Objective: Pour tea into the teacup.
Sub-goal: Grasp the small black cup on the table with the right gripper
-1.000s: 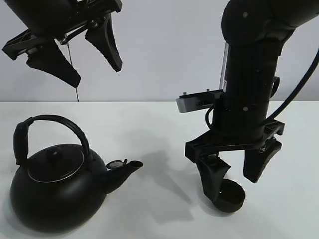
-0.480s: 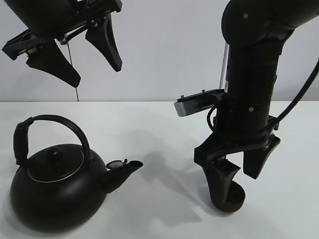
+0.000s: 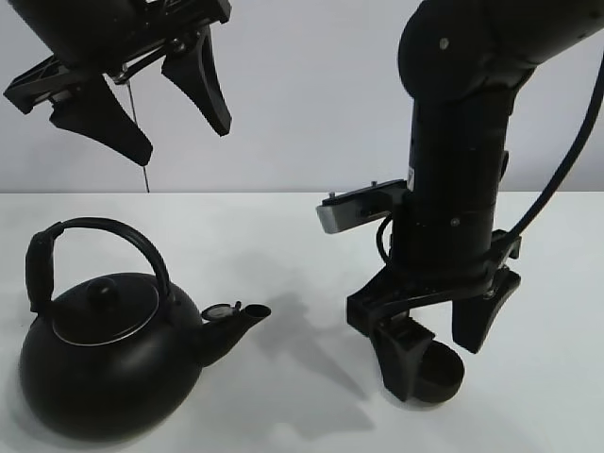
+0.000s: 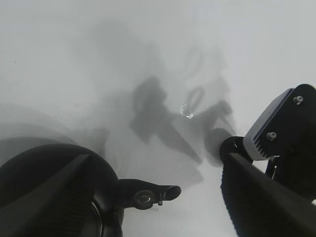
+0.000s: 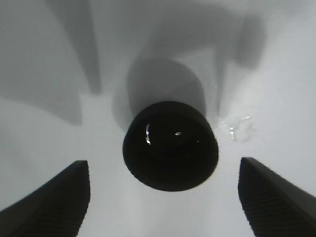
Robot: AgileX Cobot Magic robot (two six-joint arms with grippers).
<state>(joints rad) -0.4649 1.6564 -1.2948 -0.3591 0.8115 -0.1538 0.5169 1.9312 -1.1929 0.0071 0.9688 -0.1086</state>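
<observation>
- A plain white table (image 3: 302, 236) with a smooth matte top fills the lower part of the exterior high view.
- A big round black kettle (image 3: 104, 368) stands upright at the near left. Its arched handle is raised and its short spout points right.
- A small, low black teacup (image 3: 444, 377) with no handle stands upright at the near right, well apart from the kettle.
- A tiny clear speck (image 5: 237, 128), possibly a drop of water, lies on the table just beside the teacup.
</observation>
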